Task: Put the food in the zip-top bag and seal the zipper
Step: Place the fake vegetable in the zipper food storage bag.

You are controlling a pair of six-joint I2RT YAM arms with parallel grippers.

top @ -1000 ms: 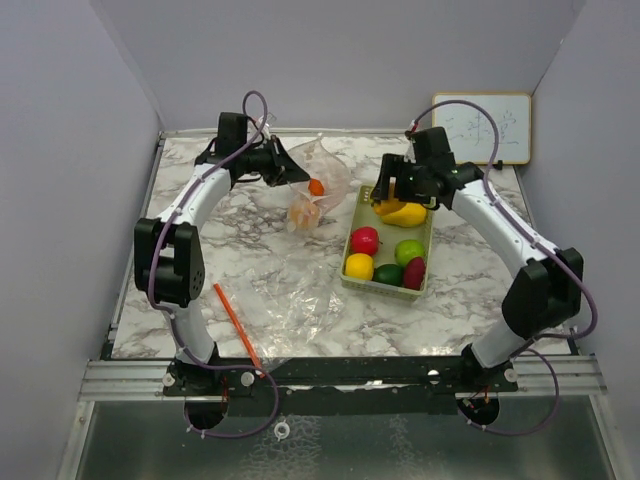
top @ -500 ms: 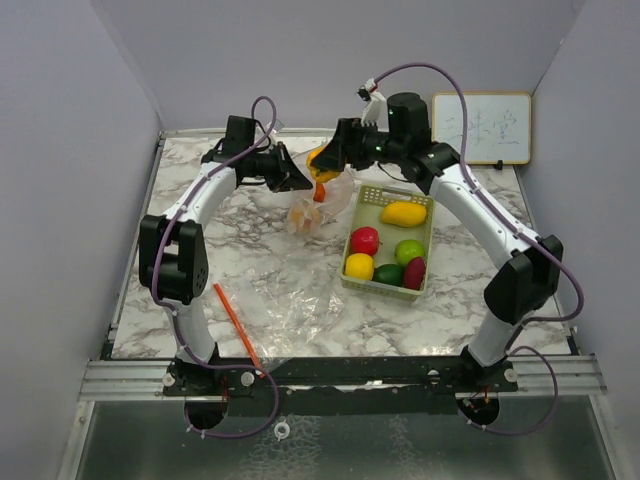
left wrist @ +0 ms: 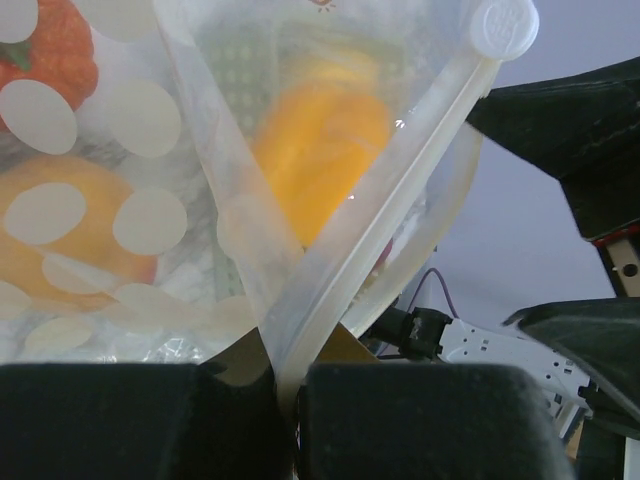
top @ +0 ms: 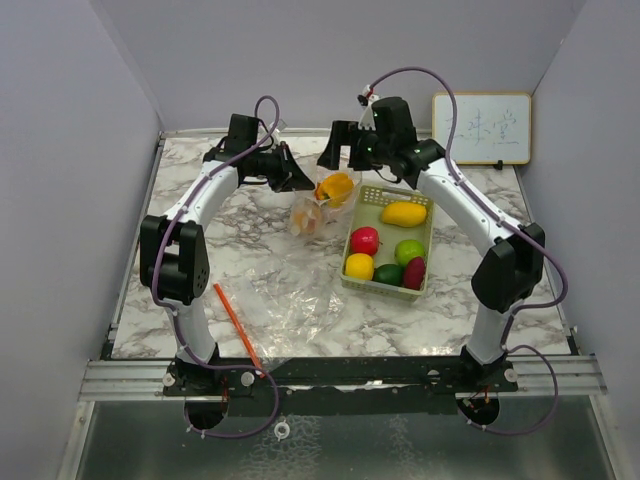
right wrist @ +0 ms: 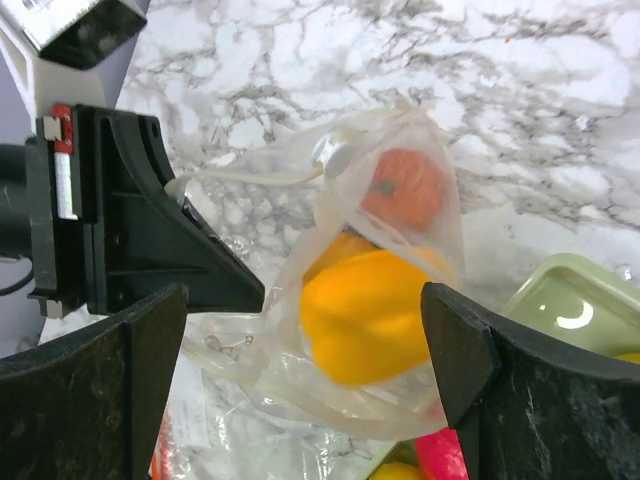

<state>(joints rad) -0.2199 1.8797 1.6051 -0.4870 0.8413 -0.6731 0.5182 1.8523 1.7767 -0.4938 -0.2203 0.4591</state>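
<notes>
Nearest the arm bases, an orange stick (top: 236, 325) lies beside a crumpled clear plastic sheet (top: 292, 300). Past them a pale green basket (top: 427, 262) holds a lemon (top: 359, 266), a red fruit (top: 365, 240), a lime (top: 409, 251), a dark green piece (top: 388, 274), a dark red piece (top: 414, 272) and, at its far end, a mango (top: 403, 213). Just left of it, the left gripper (left wrist: 291, 385) is clamped tight on the zipper edge of the zip-top bag (top: 318, 205), holding it up. Inside the bag are a yellow bell pepper (right wrist: 372, 315) and a small orange fruit (right wrist: 402, 190). Above the bag's mouth the right gripper (top: 343, 152) is spread wide and empty. A whiteboard (top: 482, 128) leans against the back wall.
</notes>
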